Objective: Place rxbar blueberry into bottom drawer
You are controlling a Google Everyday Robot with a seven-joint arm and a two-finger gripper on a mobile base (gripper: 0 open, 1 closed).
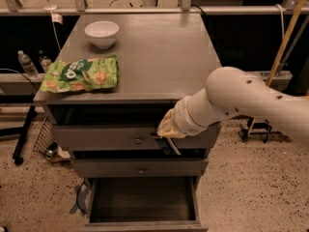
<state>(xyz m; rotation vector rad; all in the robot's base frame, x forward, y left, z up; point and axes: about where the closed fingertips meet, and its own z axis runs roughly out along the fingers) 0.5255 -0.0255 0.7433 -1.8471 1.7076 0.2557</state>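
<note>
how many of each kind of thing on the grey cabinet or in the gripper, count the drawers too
white round bowl: 1
green chip bag: 1
dark navy snack bar, held by the gripper in front of the top drawer: 1
grey cabinet drawers: 3 (top drawer, middle drawer, open bottom drawer)
total: 6

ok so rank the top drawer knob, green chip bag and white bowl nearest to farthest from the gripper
The gripper hangs before the top drawer.
1. top drawer knob, just left of it
2. green chip bag, up top, front left
3. white bowl, back left
</note>
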